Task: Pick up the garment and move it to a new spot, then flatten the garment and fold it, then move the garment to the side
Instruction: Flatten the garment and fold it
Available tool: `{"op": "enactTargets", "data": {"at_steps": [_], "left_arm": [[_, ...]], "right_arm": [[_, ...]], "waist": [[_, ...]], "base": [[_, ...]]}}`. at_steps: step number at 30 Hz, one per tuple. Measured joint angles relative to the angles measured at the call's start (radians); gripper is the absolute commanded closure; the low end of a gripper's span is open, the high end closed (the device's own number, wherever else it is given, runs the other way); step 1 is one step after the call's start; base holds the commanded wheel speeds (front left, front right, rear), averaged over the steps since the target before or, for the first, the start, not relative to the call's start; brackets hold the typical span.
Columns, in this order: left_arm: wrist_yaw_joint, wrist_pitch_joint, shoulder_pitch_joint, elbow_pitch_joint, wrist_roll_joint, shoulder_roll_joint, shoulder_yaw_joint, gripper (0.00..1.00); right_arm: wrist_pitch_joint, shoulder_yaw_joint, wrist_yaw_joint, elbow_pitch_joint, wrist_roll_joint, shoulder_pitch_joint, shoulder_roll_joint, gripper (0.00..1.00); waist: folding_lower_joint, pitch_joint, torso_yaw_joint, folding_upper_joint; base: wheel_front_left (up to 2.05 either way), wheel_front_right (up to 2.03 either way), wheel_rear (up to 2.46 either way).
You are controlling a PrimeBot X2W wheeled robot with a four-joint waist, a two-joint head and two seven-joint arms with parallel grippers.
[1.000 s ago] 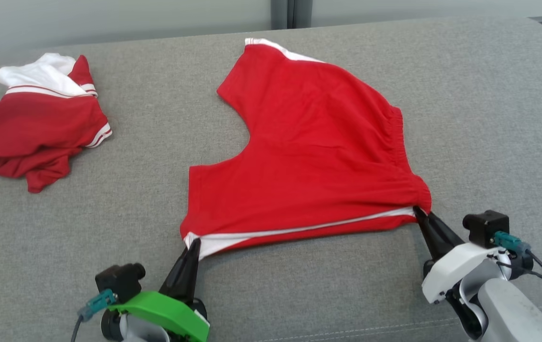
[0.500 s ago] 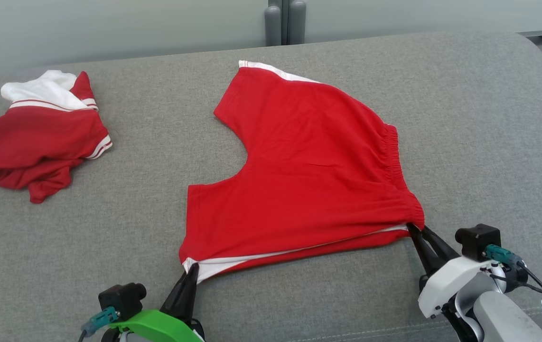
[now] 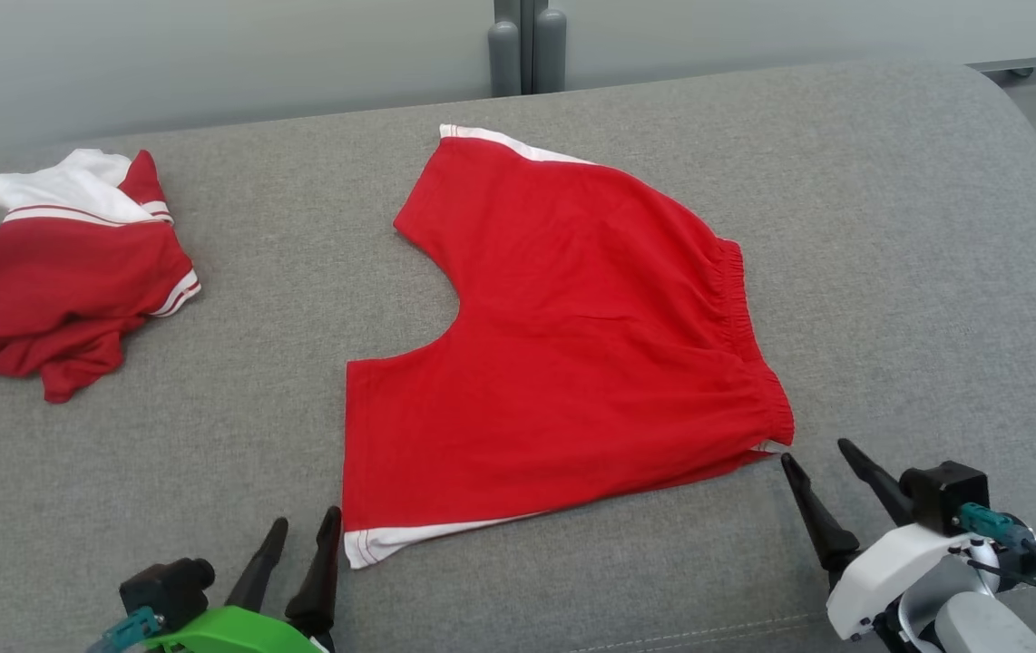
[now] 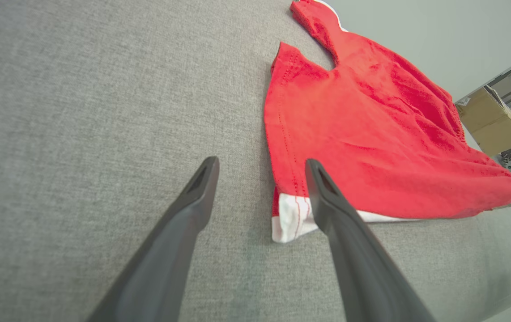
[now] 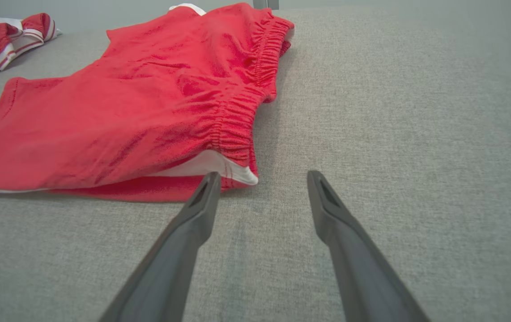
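Garment [image 3: 572, 345] here is a pair of red shorts, spread flat around the middle of the grey padded surface [image 3: 890, 272]. One leg points toward the far edge. The other leg's white-trimmed hem corner [image 3: 373, 544] and the end of the elastic waistband [image 3: 745, 345] run along the near edge.

The left gripper [image 3: 306, 517] sits just beside that hem corner, fingers apart with nothing between them. The right gripper [image 3: 814, 452] is just off the near end of the waistband, also spread wide and empty.

My guess is they were just holding those two corners because that's where you'd tug the cloth smooth. It looks pretty flat to me, so folding seems next.

A second red-and-white garment [image 3: 64, 281] sits bunched by the left edge, well apart.
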Motion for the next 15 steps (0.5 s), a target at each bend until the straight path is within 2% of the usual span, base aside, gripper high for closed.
{"op": "enactTargets", "data": {"at_steps": [6,15], "left_arm": [[0.001,-0.001,-0.017,-0.109,0.035,0.002,0.08,0.0],[0.013,-0.003,-0.062,-0.225,0.145,-0.028,0.119,0.0]], "right_arm": [[0.0,-0.044,-0.003,-0.085,-0.011,0.005,-0.014,0.0],[-0.002,-0.091,-0.022,-0.202,-0.048,-0.06,-0.021,0.0]], "waist": [[0.0,-0.014,-0.011,0.0],[0.0,-0.054,-0.027,0.0]], "base": [[0.0,0.0,0.0],[0.0,0.0,0.0]]}}
